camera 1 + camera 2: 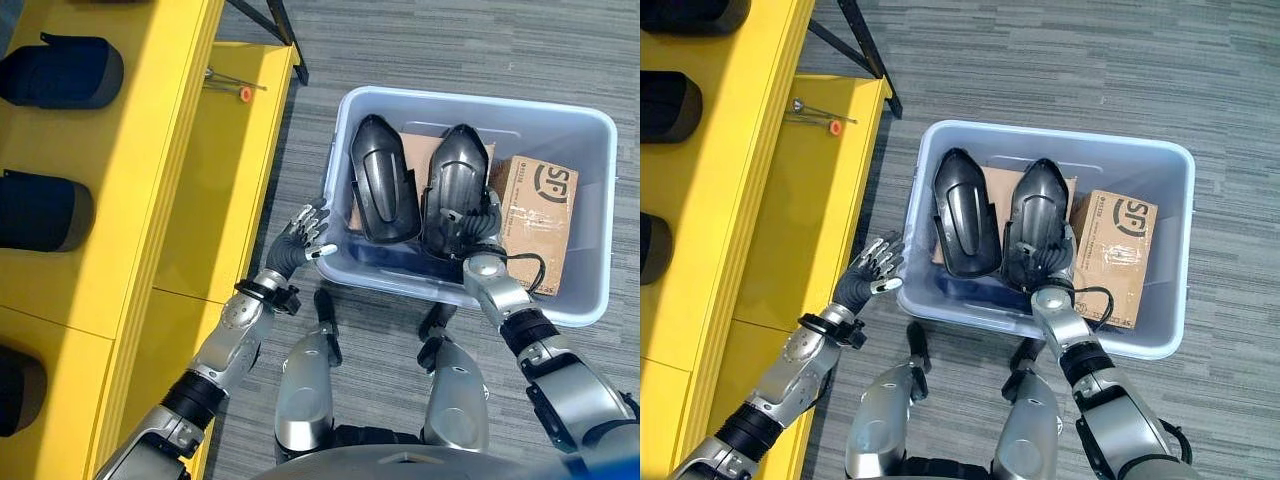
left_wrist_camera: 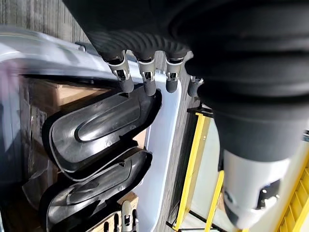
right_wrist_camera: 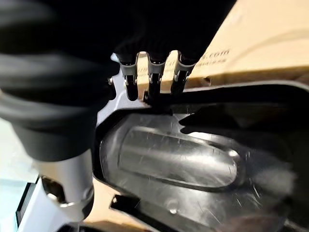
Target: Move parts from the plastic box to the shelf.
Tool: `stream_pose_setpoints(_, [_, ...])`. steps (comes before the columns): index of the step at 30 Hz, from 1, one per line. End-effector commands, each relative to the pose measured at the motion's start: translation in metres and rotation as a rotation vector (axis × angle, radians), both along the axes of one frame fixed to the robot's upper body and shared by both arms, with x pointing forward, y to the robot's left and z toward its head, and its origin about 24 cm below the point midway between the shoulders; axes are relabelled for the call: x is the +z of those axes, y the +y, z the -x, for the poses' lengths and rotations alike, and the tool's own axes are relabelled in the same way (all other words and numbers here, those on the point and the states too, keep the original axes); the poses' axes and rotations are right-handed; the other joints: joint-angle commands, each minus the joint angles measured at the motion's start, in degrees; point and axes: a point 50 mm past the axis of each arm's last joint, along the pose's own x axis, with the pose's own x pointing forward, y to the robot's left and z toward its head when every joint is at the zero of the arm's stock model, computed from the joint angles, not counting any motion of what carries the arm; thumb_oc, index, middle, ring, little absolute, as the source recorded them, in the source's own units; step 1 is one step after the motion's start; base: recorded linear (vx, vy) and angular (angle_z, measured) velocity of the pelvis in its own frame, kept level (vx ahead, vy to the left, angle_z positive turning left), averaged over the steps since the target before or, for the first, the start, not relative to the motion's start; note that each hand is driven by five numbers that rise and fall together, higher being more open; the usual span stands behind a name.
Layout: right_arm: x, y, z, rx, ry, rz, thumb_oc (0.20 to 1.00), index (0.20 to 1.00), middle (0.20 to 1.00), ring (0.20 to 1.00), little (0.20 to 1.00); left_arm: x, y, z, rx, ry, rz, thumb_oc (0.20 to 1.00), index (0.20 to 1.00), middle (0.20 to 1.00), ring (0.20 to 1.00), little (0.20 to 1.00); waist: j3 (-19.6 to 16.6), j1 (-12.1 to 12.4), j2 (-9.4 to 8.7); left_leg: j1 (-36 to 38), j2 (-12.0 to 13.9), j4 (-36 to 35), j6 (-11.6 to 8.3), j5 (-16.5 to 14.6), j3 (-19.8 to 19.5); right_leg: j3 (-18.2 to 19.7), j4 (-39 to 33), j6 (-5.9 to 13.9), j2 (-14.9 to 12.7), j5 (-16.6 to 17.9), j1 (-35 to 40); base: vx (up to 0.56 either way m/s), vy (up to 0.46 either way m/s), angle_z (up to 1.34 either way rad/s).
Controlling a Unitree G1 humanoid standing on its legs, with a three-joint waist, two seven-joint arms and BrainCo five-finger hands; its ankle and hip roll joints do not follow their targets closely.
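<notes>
1. Fingers (image 1: 312,222) of the left hand (image 1: 296,243) are spread and relaxed, holding nothing. You see this hand just outside the left wall of the plastic box (image 1: 590,215), near its near-left corner; whether the fingertips touch the wall cannot be told.
2. Check the left wrist view: straight fingers (image 2: 146,77) point toward the box rim, with two black parts past them.
3. Look at the right hand (image 1: 478,232) inside the box, at the near end of the right black part (image 1: 457,185). In the right wrist view its fingers (image 3: 153,79) are spread open beside the edge of that part (image 3: 183,159). Treat the hand as open, not gripping that part.
4. Note the left black part (image 1: 383,180) lying beside the right one, the two side by side in the left half of the box, long axes running from the near wall toward the far wall. No hand touches the left part.
5. Observe the cardboard carton (image 1: 535,220) against the right side of the box, just beside the right black part. Both parts rest partly on brown cardboard beneath them.
6. Locate the yellow shelf (image 1: 150,150) along the left of the box. Three dark parts (image 1: 60,72) sit along its left edge.
7. Note the thin metal tool with an orange tip (image 1: 236,88) lying at the far end of the lower shelf board.
</notes>
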Motion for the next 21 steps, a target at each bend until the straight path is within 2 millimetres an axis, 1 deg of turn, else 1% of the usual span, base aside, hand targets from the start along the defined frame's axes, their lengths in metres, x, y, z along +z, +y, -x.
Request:
stream_pose_setpoints(1, [0.017, 0.017, -0.013, 0.094, -0.048, 0.0, 1.0, 1.0, 1.0, 1.0, 1.0, 0.007, -0.009, 0.004, -0.024, -0.053, 0.037, 1.0, 1.0, 1.0, 1.0, 1.0, -1.9, 0.6, 0.39, -2.5, 1.4, -1.6, -0.66, 1.7, 2.7, 2.0, 8.7, 4.35, -2.6, -7.3, -2.6, -0.02, 0.017, -0.04])
stream_pose_setpoints(4, [0.013, 0.027, -0.016, 0.222, 0.017, 0.029, 1.0, 1.0, 1.0, 1.0, 1.0, 0.008, -0.01, 0.002, -0.034, -0.054, 0.03, 1.0, 1.0, 1.0, 1.0, 1.0, -1.3, 0.9, 0.49, -3.3, 1.4, -1.2, -0.72, 1.7, 2.4, 2.0, 9.3, 4.11, -2.7, -7.5, -3.1, 0.0, 0.004, -0.01])
stream_pose_setpoints(5, [0.013, 0.035, -0.018, 0.315, 0.038, 0.036, 1.0, 1.0, 1.0, 1.0, 1.0, 0.007, -0.01, 0.001, -0.045, -0.051, 0.022, 1.0, 1.0, 1.0, 1.0, 1.0, -1.1, 1.3, 0.52, -3.9, 1.3, -0.9, -0.75, 1.8, 2.1, 1.9, 9.8, 3.97, -2.9, -7.7, -3.6, 0.0, -0.04, 0.01])
stream_pose_setpoints(7, [0.02, 0.047, -0.022, 0.453, 0.036, 0.105, 1.0, 1.0, 1.0, 1.0, 1.0, 0.007, -0.01, 0.0, -0.067, -0.044, 0.008, 1.0, 1.0, 1.0, 1.0, 1.0, -1.0, 2.0, 0.56, -4.6, 1.3, -0.5, -0.9, 1.9, 1.6, 1.4, 10.5, 3.73, -3.0, -8.0, -4.1, 0.01, -0.052, 0.07])
stream_pose_setpoints(11, [0.029, 0.055, -0.026, 0.52, 0.024, 0.158, 1.0, 1.0, 1.0, 1.0, 1.0, 0.006, -0.011, -0.001, -0.081, -0.038, -0.002, 1.0, 1.0, 1.0, 1.0, 1.0, -0.8, 2.5, 0.63, -5.3, 1.4, -0.1, -1.03, 1.9, 1.4, 1.0, 11.3, 3.55, -3.2, -8.2, -4.8, 0.01, -0.035, 0.08])
stream_pose_setpoints(14, [0.033, 0.061, -0.029, 0.561, 0.051, 0.15, 1.0, 1.0, 1.0, 1.0, 1.0, 0.006, -0.011, -0.003, -0.09, -0.038, -0.008, 1.0, 1.0, 1.0, 1.0, 1.0, -0.4, 2.8, 0.71, -5.7, 1.4, 0.1, -1.12, 1.9, 1.3, 0.8, 11.7, 3.42, -3.3, -8.3, -5.2, 0.0, -0.024, 0.07])
stream_pose_setpoints(17, [0.023, 0.063, -0.029, 0.625, 0.162, 0.11, 1.0, 1.0, 1.0, 1.0, 1.0, 0.006, -0.011, -0.003, -0.099, -0.031, -0.012, 1.0, 1.0, 1.0, 1.0, 1.0, -0.3, 3.2, 0.98, -6.2, 1.3, 0.0, -1.08, 2.0, 1.2, 0.7, 12.1, 3.23, -3.4, -8.5, -5.9, -0.01, -0.019, 0.06])
stream_pose_setpoints(21, [0.016, 0.069, -0.029, 0.658, 0.208, 0.087, 1.0, 1.0, 1.0, 1.0, 1.0, 0.003, -0.01, -0.003, -0.095, -0.018, -0.022, 1.0, 1.0, 1.0, 1.0, 1.0, -0.3, 3.9, 1.22, -7.0, 1.4, 0.1, -1.15, 2.2, 1.1, 0.1, 12.7, 3.11, -3.6, -8.6, -6.5, -0.01, -0.023, 0.04])
